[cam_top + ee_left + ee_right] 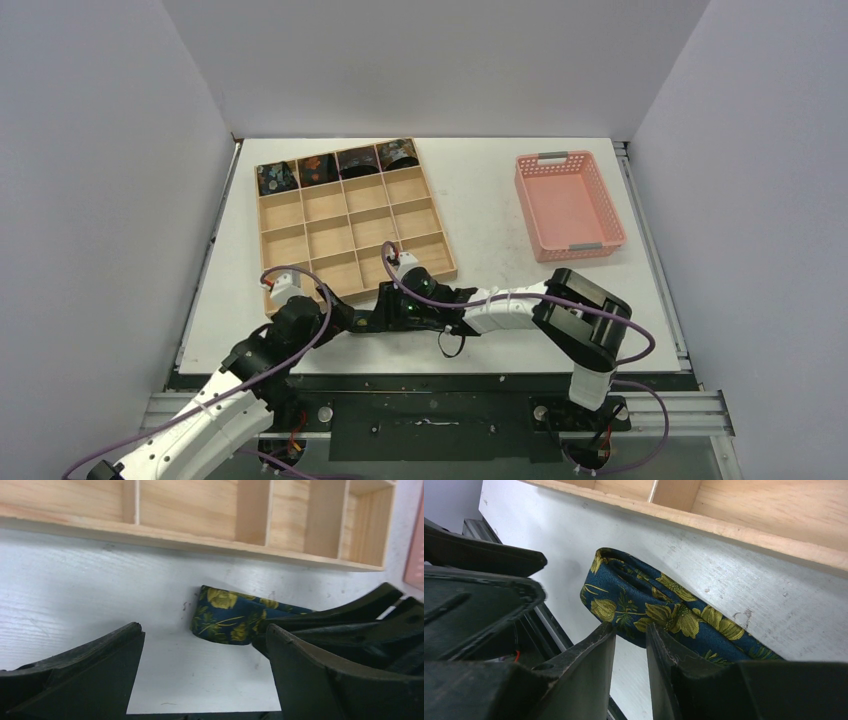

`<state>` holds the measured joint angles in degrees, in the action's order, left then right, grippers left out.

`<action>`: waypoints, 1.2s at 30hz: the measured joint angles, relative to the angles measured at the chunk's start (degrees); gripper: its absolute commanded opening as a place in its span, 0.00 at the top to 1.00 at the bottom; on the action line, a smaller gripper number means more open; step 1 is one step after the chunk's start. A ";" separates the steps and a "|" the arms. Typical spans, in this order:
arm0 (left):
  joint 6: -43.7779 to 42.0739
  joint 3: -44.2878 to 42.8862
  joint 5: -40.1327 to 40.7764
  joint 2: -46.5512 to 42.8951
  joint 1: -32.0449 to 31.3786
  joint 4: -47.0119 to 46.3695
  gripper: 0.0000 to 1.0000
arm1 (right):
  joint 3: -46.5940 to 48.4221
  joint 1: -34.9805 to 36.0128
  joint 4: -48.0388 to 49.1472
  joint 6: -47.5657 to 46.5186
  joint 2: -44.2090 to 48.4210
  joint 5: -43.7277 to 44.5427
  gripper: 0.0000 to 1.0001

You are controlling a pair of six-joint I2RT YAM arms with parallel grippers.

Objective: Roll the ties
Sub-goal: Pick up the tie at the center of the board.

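The navy fabric tie with yellow flowers (pixel 649 605) lies folded on the white table (pixel 75 590), just in front of the near wall of the light wooden compartment tray (pixel 150 535). Its looped end sits just beyond the left gripper (pixel 200 675), which gapes wide and empty. The right gripper (pixel 630 632) is narrowed to a slit with nothing between its fingers, tips at the tie's edge. From above the arms hide most of the tie, and its other end is cut off behind the right fingers.
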<state>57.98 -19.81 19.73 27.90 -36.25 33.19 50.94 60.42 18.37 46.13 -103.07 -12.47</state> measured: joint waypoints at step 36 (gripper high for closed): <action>-2.51 11.61 -20.17 10.75 13.14 -26.43 0.31 | -4.70 -2.71 8.11 2.38 -2.71 -1.31 0.73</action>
<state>55.46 -8.21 -0.45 38.65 -23.11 6.76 46.24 57.71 26.48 48.51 -105.78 -13.78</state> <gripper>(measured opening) 0.723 0.278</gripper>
